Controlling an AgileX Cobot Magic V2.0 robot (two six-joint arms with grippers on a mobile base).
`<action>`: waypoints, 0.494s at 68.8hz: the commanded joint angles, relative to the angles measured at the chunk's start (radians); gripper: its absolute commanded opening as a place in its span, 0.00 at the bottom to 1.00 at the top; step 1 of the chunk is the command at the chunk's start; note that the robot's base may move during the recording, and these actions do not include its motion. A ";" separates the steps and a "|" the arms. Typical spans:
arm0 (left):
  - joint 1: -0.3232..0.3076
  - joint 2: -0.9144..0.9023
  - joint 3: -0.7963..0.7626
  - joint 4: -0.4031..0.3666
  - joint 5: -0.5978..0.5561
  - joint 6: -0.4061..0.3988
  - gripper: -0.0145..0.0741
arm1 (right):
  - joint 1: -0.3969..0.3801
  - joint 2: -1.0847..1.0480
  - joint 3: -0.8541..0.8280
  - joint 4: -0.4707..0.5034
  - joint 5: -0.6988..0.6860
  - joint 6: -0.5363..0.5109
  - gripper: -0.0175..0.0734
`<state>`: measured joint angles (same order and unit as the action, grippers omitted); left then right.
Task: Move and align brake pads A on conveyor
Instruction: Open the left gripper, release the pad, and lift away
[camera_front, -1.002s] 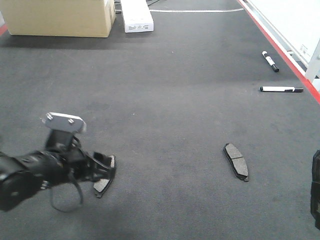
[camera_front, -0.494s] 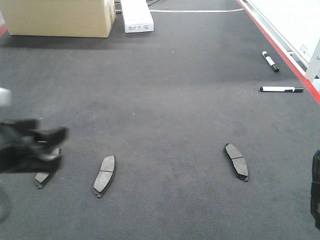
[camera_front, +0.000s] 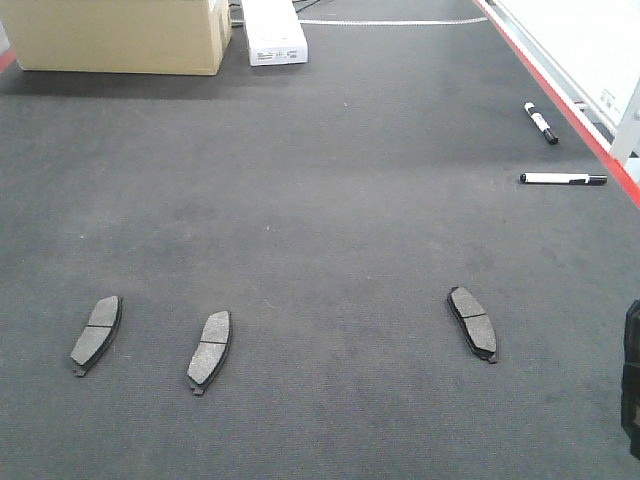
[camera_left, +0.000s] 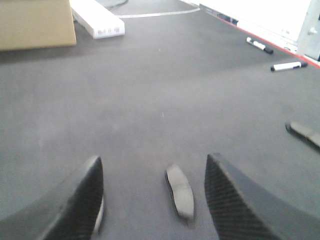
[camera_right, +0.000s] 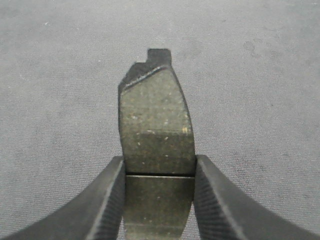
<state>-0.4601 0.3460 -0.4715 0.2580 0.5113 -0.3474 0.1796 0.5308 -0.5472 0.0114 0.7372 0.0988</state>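
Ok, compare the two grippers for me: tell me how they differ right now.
The left gripper is open and empty, its fingers spread either side of a brake pad lying on the conveyor. The right gripper is shut on another brake pad, held above the belt. The left looks along the belt; the right looks down onto it. Both have dark, ribbed fingers.

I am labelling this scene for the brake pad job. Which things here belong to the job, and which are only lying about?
Belonging to the job:
- three brake pads lying on the conveyor: left, middle, right
- a fourth brake pad held in the right hand

Only lying about:
- cardboard box
- white box
- two markers
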 joint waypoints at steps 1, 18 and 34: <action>-0.001 -0.084 0.024 -0.023 -0.082 -0.005 0.63 | -0.006 0.001 -0.032 -0.005 -0.090 -0.008 0.19; -0.001 -0.201 0.025 -0.008 -0.050 -0.005 0.63 | -0.006 0.001 -0.032 -0.005 -0.090 -0.008 0.19; -0.001 -0.201 0.025 -0.019 -0.007 -0.006 0.63 | -0.006 0.001 -0.032 -0.005 -0.090 -0.008 0.19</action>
<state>-0.4593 0.1299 -0.4233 0.2391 0.5623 -0.3474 0.1796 0.5308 -0.5472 0.0114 0.7372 0.0988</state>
